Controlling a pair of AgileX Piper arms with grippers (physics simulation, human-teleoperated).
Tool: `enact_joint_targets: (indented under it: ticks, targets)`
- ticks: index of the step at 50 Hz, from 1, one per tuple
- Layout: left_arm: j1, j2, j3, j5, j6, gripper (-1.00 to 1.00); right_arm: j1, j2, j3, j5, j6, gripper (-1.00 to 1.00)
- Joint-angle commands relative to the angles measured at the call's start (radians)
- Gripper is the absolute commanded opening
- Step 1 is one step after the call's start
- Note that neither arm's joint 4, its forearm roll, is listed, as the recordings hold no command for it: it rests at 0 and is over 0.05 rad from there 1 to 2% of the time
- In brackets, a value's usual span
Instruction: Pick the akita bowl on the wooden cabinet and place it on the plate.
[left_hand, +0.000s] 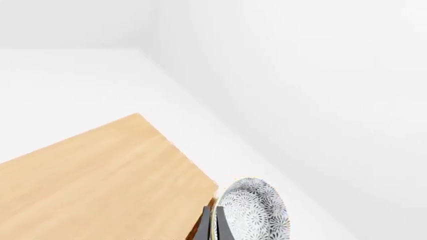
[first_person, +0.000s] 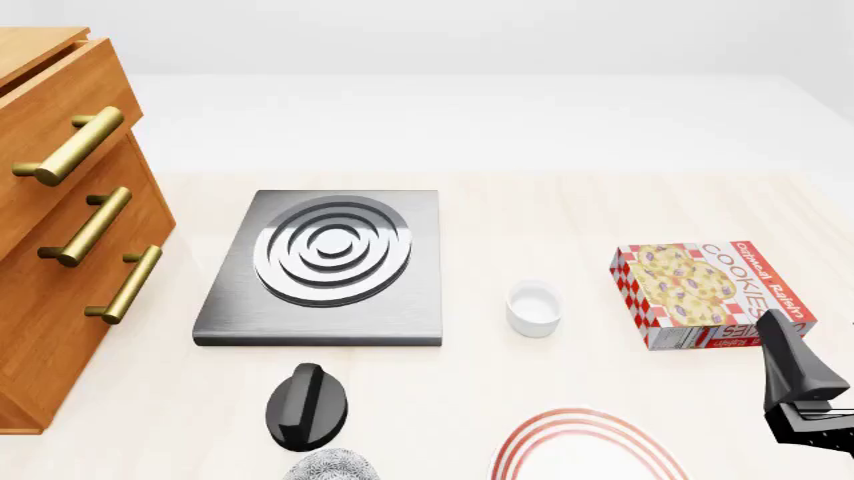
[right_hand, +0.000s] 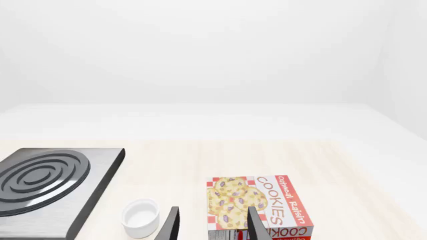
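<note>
Akita bowl (left_hand: 257, 212), round, grey-and-white lacy speckle, presumably glazed ceramic: judged rigid, smooth, breakable, moderately light. Best taken by the rim, one finger inside and one outside. Left gripper (left_hand: 213, 225) pinched its rim, jaws nearly closed on the thin wall, bowl carried on edge above the orange-brown wooden cabinet (left_hand: 100, 180). Front view showed a second, similar bowl at the near edge, left of the white red-ringed plate (first_person: 583, 448), well apart from the cabinet. Right gripper (right_hand: 212, 220) stood open, empty, near the cookie box (right_hand: 263, 205).
</note>
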Motion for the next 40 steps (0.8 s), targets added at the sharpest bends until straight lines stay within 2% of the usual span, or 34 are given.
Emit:
enact_joint_targets:
  ticks: [1,23,40]
  targets:
    - [-0.061,-0.035,-0.091,0.069,0.01,-1.0,0.0,0.0,0.0,0.0,0.0,1.0]
    - [-0.229,-0.035,-0.198,0.127,0.035,-1.0,0.0,0.0,0.0,0.0,0.0,1.0]
    - [-0.33,-0.028,-0.185,0.116,0.057,-1.0,0.0,0.0,0.0,0.0,0.0,1.0]
